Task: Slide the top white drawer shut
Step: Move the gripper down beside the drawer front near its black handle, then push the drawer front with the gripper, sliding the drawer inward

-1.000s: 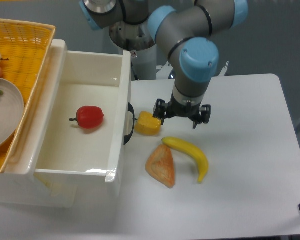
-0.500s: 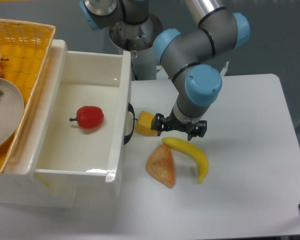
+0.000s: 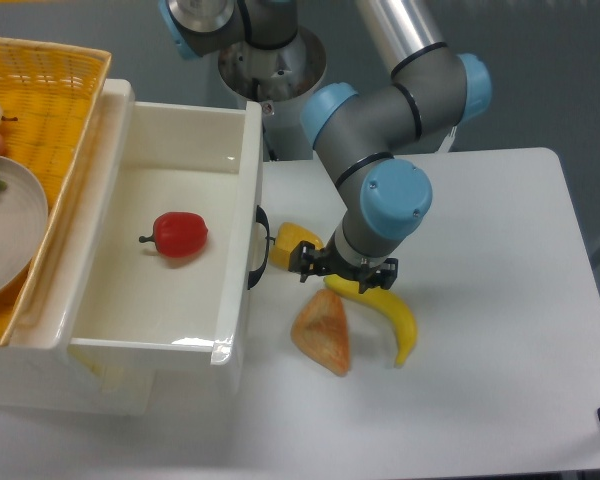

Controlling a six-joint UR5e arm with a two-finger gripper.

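Note:
The top white drawer [image 3: 248,180] stands pulled out to the right, its glossy tray open to view. A red pepper-like fruit [image 3: 180,234] lies inside it. The black curved handle [image 3: 259,250] is on the front panel. My gripper [image 3: 344,274] points down a little to the right of the handle, apart from it, well above the table. It hangs over the near end of a banana [image 3: 395,318] and beside a yellow block [image 3: 292,243]. Its black fingers [image 3: 306,259] appear spread apart and hold nothing.
An orange wedge [image 3: 323,332] lies on the white table [image 3: 500,250] in front of the gripper. The yellow block sits between handle and gripper. A yellow wicker basket [image 3: 50,110] with a grey plate [image 3: 10,220] rests on the cabinet at the left.
My gripper has moved left and toward the table's front, from behind the banana to above its near end, closer to the drawer handle. The drawer has not moved.

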